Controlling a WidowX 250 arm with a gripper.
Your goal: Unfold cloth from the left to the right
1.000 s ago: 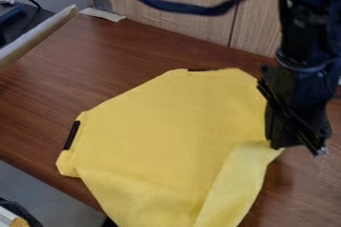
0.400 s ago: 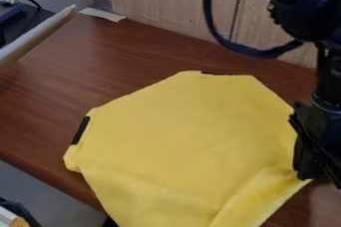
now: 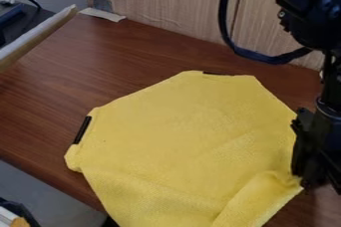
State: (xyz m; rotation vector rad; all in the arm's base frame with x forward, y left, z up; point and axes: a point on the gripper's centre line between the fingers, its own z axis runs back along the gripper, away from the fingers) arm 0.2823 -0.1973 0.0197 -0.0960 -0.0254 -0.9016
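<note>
The black gripper point(image 3: 311, 183) hangs low at the right edge of the view, shut on the right corner of the yellow cloth point(image 3: 183, 136). Broad and mostly flat, the cloth covers the middle and lower part of the table. Its lower right part is raised in a soft fold beside the gripper, and the gripped corner itself is partly hidden. Short black strips lie along the cloth's left and top edges.
The brown table point(image 3: 86, 66) reaches back to a wood-grain panel point(image 3: 160, 2). A pale board edge point(image 3: 37, 37) slants in at the upper left. The table's front edge runs below the cloth's left side.
Gripper and cloth corner have moved right and down, spreading the cloth's right side wider. Since the later earlier frame, the gripper has sunk a little and the cloth near it has slackened and bunched.
</note>
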